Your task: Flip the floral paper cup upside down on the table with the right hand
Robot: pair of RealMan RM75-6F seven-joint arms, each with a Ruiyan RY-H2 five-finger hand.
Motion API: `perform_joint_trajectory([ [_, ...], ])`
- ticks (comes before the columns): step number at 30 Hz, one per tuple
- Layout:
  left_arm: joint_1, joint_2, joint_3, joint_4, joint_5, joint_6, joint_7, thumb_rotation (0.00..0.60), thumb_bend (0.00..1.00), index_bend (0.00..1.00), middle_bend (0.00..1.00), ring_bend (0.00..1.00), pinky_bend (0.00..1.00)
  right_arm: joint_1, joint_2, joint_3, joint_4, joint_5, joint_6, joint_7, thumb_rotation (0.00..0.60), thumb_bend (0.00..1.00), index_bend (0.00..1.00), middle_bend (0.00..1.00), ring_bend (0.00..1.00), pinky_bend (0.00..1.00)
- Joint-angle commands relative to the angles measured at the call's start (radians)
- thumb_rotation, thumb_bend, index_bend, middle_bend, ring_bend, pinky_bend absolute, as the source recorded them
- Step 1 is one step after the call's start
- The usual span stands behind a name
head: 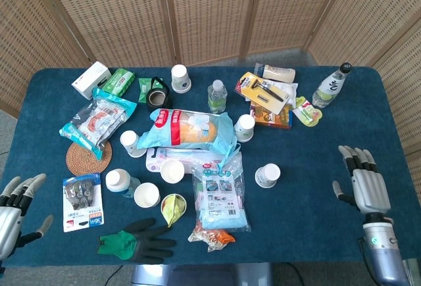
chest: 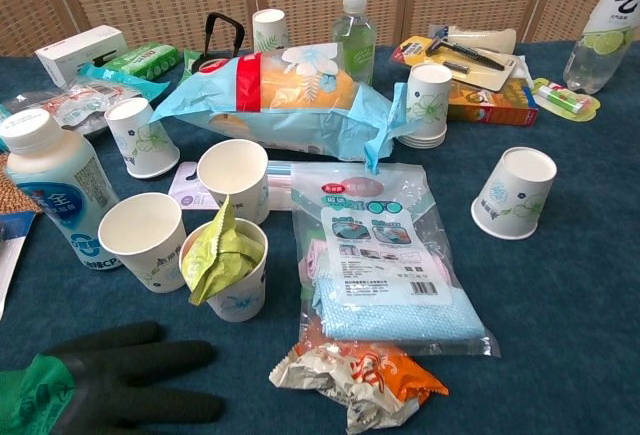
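The floral paper cup (head: 268, 175) (chest: 513, 193) stands upside down on the blue table (head: 309, 220), right of the plastic bag of cloths; nothing touches it. My right hand (head: 362, 182) hovers near the table's right edge, well to the right of the cup, fingers spread and empty. My left hand (head: 14, 204) sits off the front left corner, also spread and holding nothing. Neither hand shows in the chest view.
Other floral cups (head: 245, 125) (head: 172, 170) (head: 147, 194) stand among a snack bag (head: 187, 128), a cloth packet (head: 220, 194), bottles (head: 329, 85) (head: 216, 95), a black and green glove (head: 138, 238) and a packaged item (head: 360, 175) next to my left hand.
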Motion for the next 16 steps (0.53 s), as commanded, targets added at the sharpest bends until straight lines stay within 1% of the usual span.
perform_joint_trajectory([
  [1,0.008,-0.008,0.005,0.008,-0.009,-0.001,-0.007,0.600,0.40,0.06,0.15,0.16,0.00,-0.038,0.018,-0.024,-0.022,-0.012,0.032,-0.010,0.600,0.45,0.08,0.11,0.00,0.00],
  [7,0.022,-0.014,0.008,0.018,-0.012,0.013,-0.020,0.600,0.40,0.06,0.15,0.16,0.00,-0.099,0.038,-0.048,-0.046,-0.030,0.085,-0.007,0.600,0.44,0.08,0.12,0.00,0.00],
  [16,0.018,-0.012,0.004,0.015,-0.010,0.008,-0.022,0.600,0.40,0.06,0.15,0.16,0.00,-0.125,0.056,-0.036,-0.060,-0.031,0.087,0.009,0.600,0.44,0.08,0.12,0.00,0.00],
])
